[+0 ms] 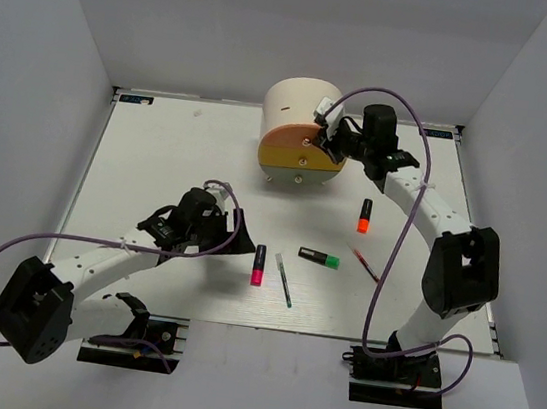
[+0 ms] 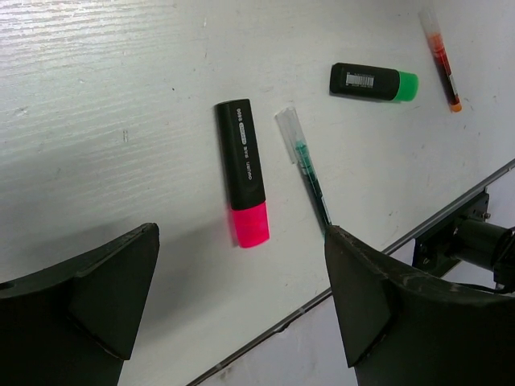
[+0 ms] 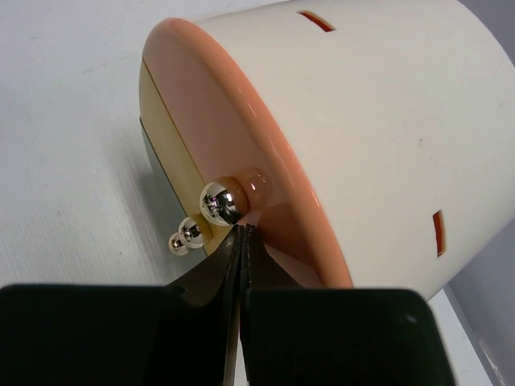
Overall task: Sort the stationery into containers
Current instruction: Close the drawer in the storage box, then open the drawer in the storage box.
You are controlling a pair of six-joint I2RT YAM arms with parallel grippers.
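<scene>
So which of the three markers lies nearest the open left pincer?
The pink-ended marker, just beside the left pincer. The green-ended marker and the orange-ended marker lie farther to the right.

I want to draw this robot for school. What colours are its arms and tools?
The left arm and right arm are white tubes with chunky black joints. A thin purple cable loops along each. The left tool and right tool have flat, black, wedge-shaped fingers.
</scene>
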